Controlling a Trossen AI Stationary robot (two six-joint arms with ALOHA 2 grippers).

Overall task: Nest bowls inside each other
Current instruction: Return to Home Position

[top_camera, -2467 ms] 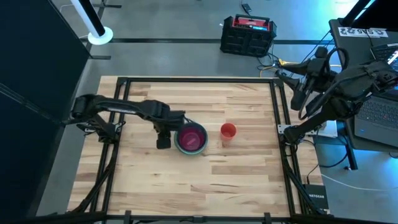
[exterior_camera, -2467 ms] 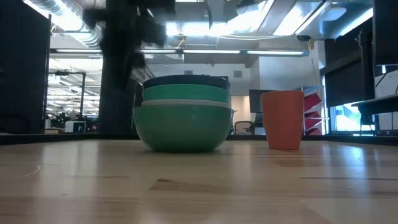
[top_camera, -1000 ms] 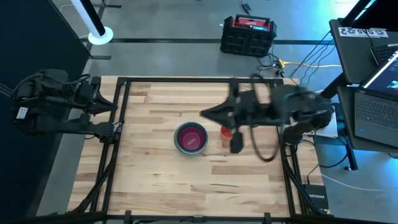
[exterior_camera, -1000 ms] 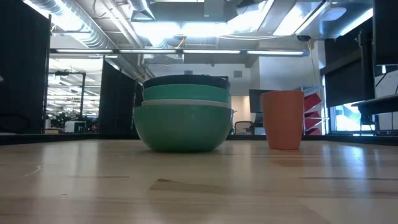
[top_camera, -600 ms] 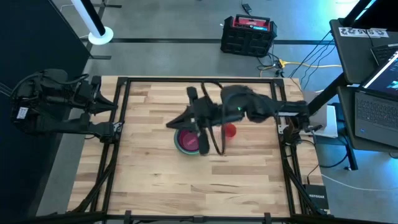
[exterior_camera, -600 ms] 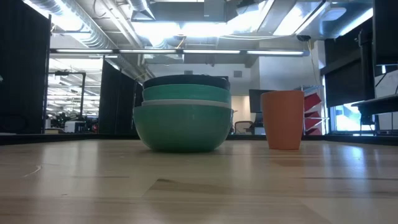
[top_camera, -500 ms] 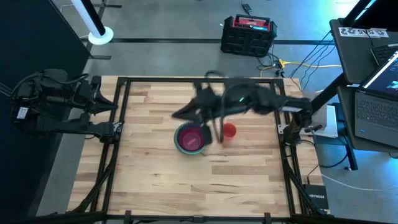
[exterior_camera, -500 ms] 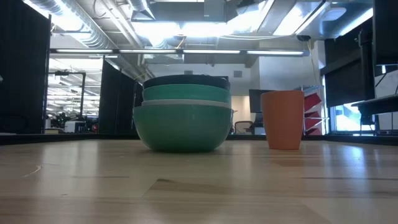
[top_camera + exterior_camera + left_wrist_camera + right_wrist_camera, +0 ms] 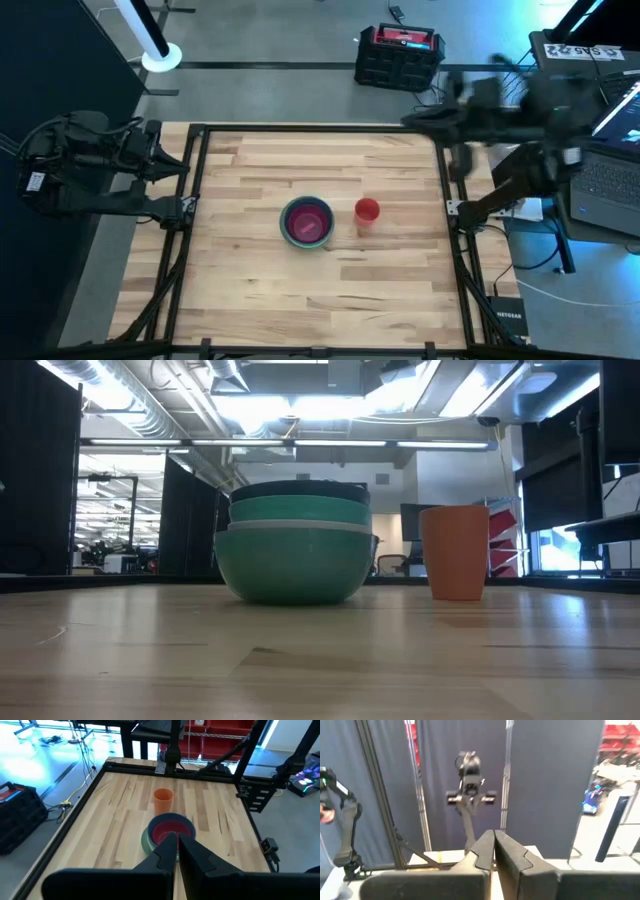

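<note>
The bowls point(image 9: 306, 222) stand nested in one stack at the table's middle, with the magenta one innermost on top. In the low view the teal bowl point(image 9: 292, 565) rests by its base on the wood; a white rim, a green bowl and a dark blue rim show above it. My left gripper point(image 9: 176, 840) is shut and holds nothing. It is drawn back past the table's left edge point(image 9: 165, 160) and points at the stack point(image 9: 167, 831). My right gripper point(image 9: 493, 837), also shut and holding nothing, is high above the table's far right corner point(image 9: 415, 118), blurred.
A small orange-red cup point(image 9: 367, 210) stands upright just right of the stack point(image 9: 455, 552). Black frame rails point(image 9: 448, 180) run along the table's edges. A black and red box point(image 9: 398, 55) sits on the floor beyond the far edge. Laptops point(image 9: 605, 175) stand to the right.
My right arm swung from the table's right edge out over the cup and the bowls. It then pulled back fast, up and toward the table's far right corner, still shut. The stack and the cup have not moved.
</note>
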